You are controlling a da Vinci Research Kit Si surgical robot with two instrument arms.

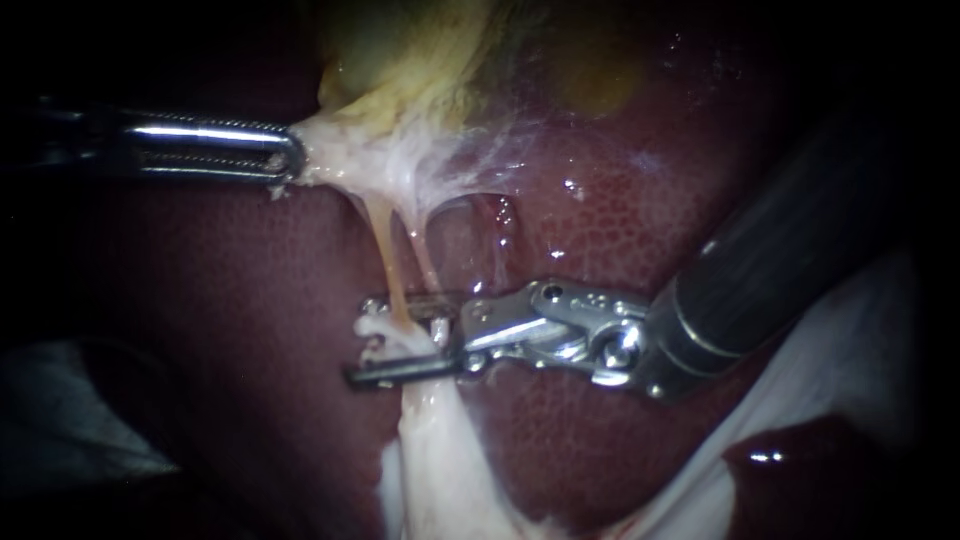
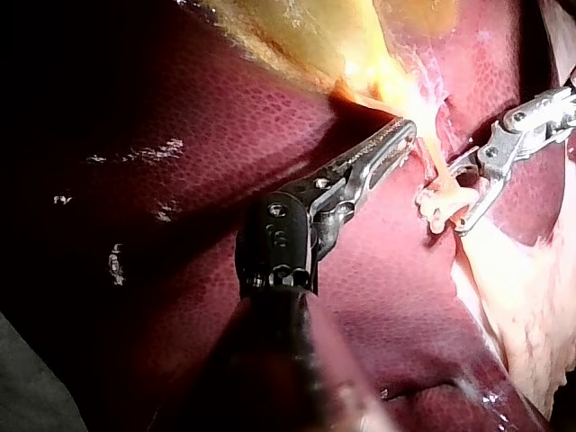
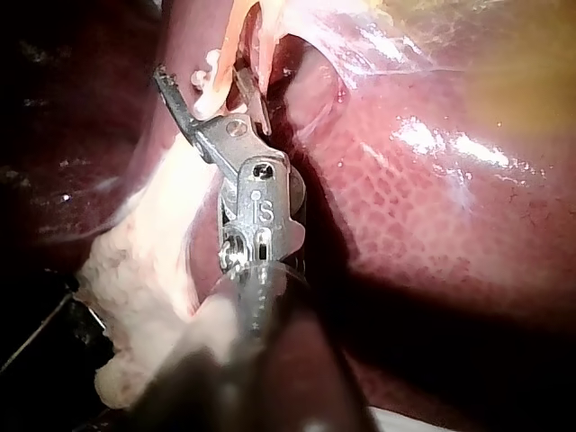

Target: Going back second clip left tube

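Observation:
My left instrument (image 1: 292, 160) comes in from the left, its jaws shut on pale tissue at the gallbladder's (image 1: 400, 60) neck and stretching it sideways. Two thin tubes run down from there: the yellowish left tube (image 1: 385, 255) and the right tube (image 1: 425, 262). A white clip (image 1: 385, 335) sits on the left tube. My right instrument (image 1: 358, 340) reaches in from the right with its jaws open, one jaw above and one below the clip. The left wrist view shows the clip (image 2: 439, 200) between those open jaws (image 2: 454, 193). In the right wrist view the jaws (image 3: 202, 81) straddle the tube (image 3: 229, 36).
Dark red liver (image 1: 250, 300) lies behind and around the tubes. A band of pale fatty tissue (image 1: 440, 460) runs down from below the clip. White gauze or cloth (image 1: 850, 360) lies at the lower right under my right instrument's shaft.

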